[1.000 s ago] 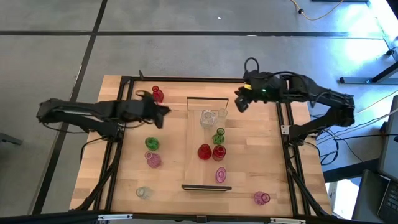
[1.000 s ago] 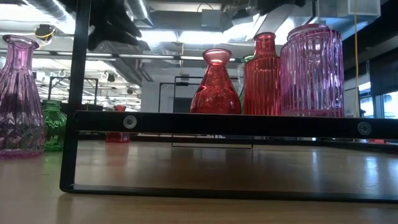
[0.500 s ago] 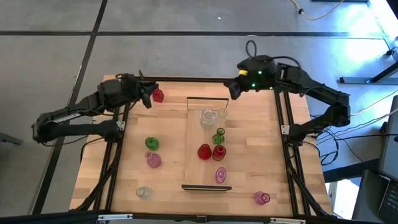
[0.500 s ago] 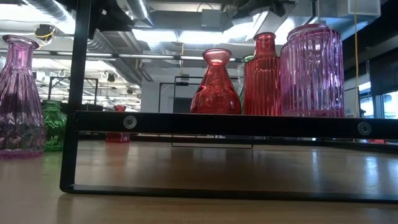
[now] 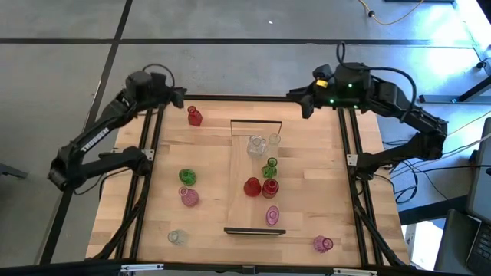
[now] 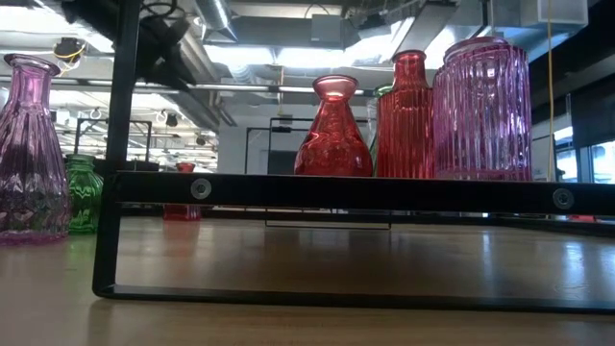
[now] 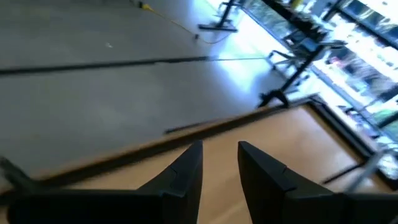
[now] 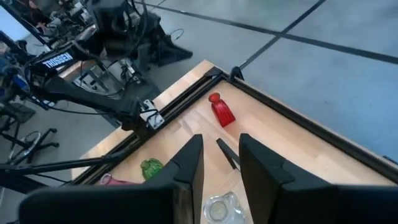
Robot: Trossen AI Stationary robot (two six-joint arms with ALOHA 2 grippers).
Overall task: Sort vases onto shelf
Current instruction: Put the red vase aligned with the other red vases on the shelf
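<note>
- High view: the left gripper [image 5: 181,95] sits in the upper left of the frame, over the tabletop's [image 5: 207,165] far edge, near a red vase [image 5: 195,116]. The right gripper [image 5: 301,103] sits in the upper right. The shelf [image 5: 255,176] runs down the centre carrying six vases; others stand loose either side.
- Low view: red and pink vases fill the upper right, above the shelf's dark frame.
- Left wrist view: jaws parted a little, holding nothing.
- Right wrist view: jaws likewise slightly apart and empty.
</note>
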